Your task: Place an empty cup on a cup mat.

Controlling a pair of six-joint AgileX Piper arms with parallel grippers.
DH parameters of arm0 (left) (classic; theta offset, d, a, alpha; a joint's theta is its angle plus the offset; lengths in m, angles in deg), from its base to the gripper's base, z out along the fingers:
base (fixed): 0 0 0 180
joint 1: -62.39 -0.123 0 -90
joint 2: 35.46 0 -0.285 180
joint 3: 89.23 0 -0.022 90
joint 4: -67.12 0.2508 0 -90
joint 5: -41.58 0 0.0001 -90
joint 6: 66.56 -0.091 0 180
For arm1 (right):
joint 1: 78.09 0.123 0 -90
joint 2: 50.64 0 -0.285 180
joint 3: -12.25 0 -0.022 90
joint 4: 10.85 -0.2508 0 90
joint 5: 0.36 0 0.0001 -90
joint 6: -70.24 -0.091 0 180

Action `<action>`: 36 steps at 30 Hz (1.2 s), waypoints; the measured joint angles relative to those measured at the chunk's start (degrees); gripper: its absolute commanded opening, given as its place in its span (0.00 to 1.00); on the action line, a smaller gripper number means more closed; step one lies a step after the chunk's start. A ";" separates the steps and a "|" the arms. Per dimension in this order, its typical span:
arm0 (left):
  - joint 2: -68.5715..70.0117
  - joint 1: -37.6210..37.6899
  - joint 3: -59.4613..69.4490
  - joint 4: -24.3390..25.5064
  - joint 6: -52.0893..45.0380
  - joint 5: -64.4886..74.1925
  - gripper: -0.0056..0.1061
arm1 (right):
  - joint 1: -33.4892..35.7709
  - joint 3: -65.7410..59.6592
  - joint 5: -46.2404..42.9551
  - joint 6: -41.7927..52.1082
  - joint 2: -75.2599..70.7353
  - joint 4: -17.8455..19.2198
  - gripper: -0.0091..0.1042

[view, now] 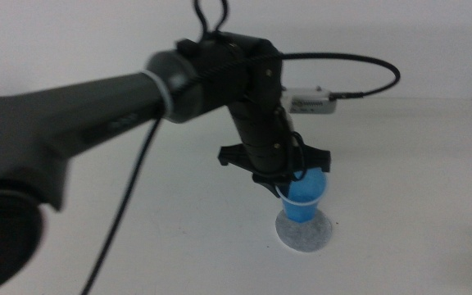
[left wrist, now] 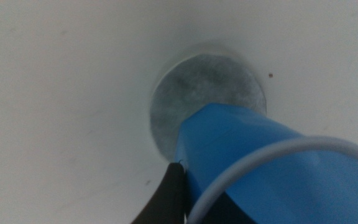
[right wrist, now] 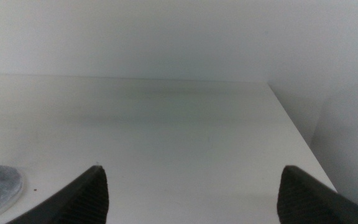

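Gripping cup point(view: 308, 195), left pincer point(view: 289, 185), just above mat point(view: 304, 231)

The left arm point(view: 97, 115) is matte black and tubular, with a thin black cable point(view: 367, 65) looping from its wrist.

My left arm at work, right arm waiting.
My left gripper point(view: 289, 184) hangs mid-table, jaws clamped; my right gripper point(right wrist: 191, 193) gapes wide.

A small bright blue cup point(view: 308, 197) with a thin pale rim is held upright over the cup mat point(view: 305, 233), its base above the mat's middle. The mat, a flat round grey speckled disc, is lying on the white table point(view: 400, 197).
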 measured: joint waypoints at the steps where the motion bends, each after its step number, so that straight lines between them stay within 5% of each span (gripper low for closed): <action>1: -1.38 0.24 -1.10 0.00 0.03 0.33 0.03 | 0.00 0.00 0.00 0.00 0.00 0.00 0.90; 14: -7.83 1.11 -2.77 -1.90 0.26 -0.66 0.06 | 0.00 0.00 0.00 0.00 0.00 0.00 0.90; 19: -7.95 1.14 -2.77 -3.11 0.26 -0.53 0.26 | 0.00 0.00 0.00 0.00 0.00 0.00 0.90; 26: -7.10 1.14 -2.77 -1.67 0.26 -0.04 0.87 | 0.00 0.00 0.00 0.00 0.00 0.00 0.90; 36: 14.40 1.90 1.36 15.99 0.13 4.54 0.89 | 0.00 0.00 0.00 0.00 0.00 0.00 0.90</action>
